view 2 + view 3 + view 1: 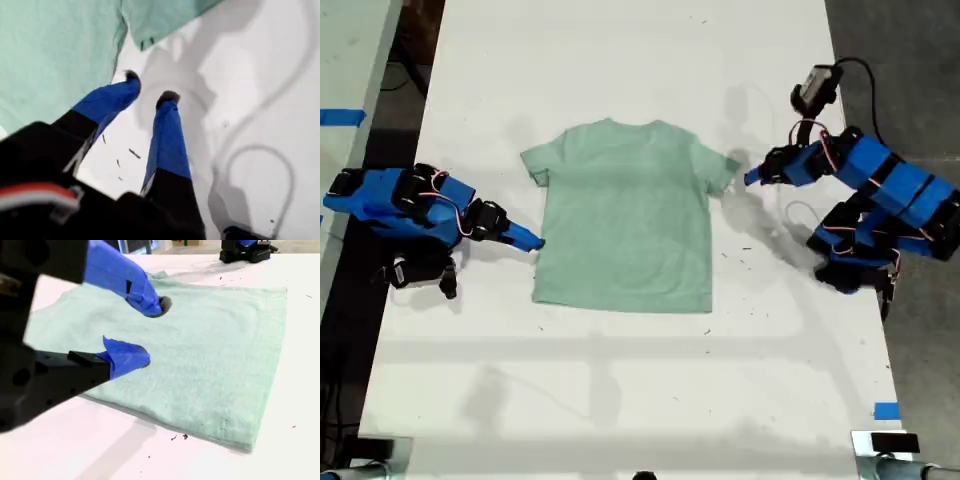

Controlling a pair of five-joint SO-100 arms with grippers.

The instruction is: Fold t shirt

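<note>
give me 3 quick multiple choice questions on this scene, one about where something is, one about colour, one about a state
1. Where does the t shirt lie on the table?
A. flat between the two arms
B. hanging off the table edge
C. under one arm's base

2. What colour is the t shirt?
A. dark red
B. pale mint green
C. black

3. How do my first gripper and my second gripper stand?
A. both shut on the t shirt
B. one lifts a sleeve
C. both open, holding nothing

Answers:
1. A, the exterior view shows it spread flat with a blue arm on each side.
2. B, all three views show pale mint-green cloth.
3. C, each wrist view shows a gap between the fingertips with no cloth clamped.
</note>
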